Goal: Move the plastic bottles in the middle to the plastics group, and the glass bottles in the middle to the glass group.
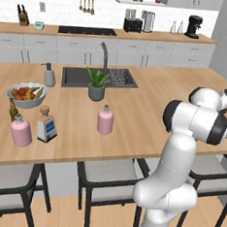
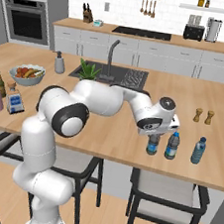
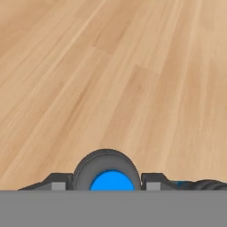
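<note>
A white robot arm reaches over a long wooden island counter [image 2: 130,141] in a kitchen. Its gripper [image 2: 154,135] hangs straight above a small water bottle [image 2: 153,144] near the counter's front edge, at its right part. In the hand view the bottle's blue cap [image 3: 106,170] sits between the two finger tips [image 3: 57,182], which are closed against it, so the jaws grip the bottle. Just beside it to the right stand two like water bottles [image 2: 172,145], a pair, the farther one [image 2: 198,150] a little apart. Behind them the wood lies bare up to two small wooden shakers [image 2: 203,116].

Far to the left, a flat square bottle [image 1: 47,124] stands just beside a stout pink bottle [image 1: 21,130] and a thin dark bottle [image 1: 12,110], near the front edge. A round pink bottle [image 1: 105,119] stands alone mid-counter, with bare wood around it. Behind it are a potted plant [image 1: 97,84], a sink [image 1: 84,77] and a fruit bowl [image 1: 26,94].
</note>
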Robot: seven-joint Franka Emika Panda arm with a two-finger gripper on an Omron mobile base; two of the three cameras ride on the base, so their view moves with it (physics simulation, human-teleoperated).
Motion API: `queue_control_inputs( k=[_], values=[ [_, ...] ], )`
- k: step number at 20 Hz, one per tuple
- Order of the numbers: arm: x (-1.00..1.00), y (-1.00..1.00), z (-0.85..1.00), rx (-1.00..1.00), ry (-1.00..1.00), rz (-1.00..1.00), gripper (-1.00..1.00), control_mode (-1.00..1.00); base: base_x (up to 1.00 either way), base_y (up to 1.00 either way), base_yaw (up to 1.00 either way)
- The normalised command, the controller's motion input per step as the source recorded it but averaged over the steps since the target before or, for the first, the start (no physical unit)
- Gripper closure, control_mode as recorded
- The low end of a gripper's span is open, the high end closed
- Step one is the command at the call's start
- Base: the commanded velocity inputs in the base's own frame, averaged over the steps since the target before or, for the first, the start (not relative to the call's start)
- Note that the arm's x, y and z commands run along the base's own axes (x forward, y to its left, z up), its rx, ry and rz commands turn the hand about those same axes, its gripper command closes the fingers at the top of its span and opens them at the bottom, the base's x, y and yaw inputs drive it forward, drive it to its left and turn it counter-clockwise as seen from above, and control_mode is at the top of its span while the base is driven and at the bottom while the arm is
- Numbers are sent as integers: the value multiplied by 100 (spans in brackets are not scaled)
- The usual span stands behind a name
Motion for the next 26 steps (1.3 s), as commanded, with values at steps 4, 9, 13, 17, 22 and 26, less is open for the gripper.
queue_control_inputs(
  k=[4,9,13,17,22,26],
  values=[
    [-4,0,2,0,-1,0,-100,-100,0,0,0],
    [0,0,14,-3,0,0,-100,-100,0,0,0],
    [0,0,26,-3,0,0,-100,-100,0,0,0],
    [0,7,55,-4,0,0,-100,-100,0,0,0],
    [0,41,39,0,0,0,-100,-100,0,0,0],
    [0,41,27,1,0,0,-100,-100,0,0,0]
  ],
)
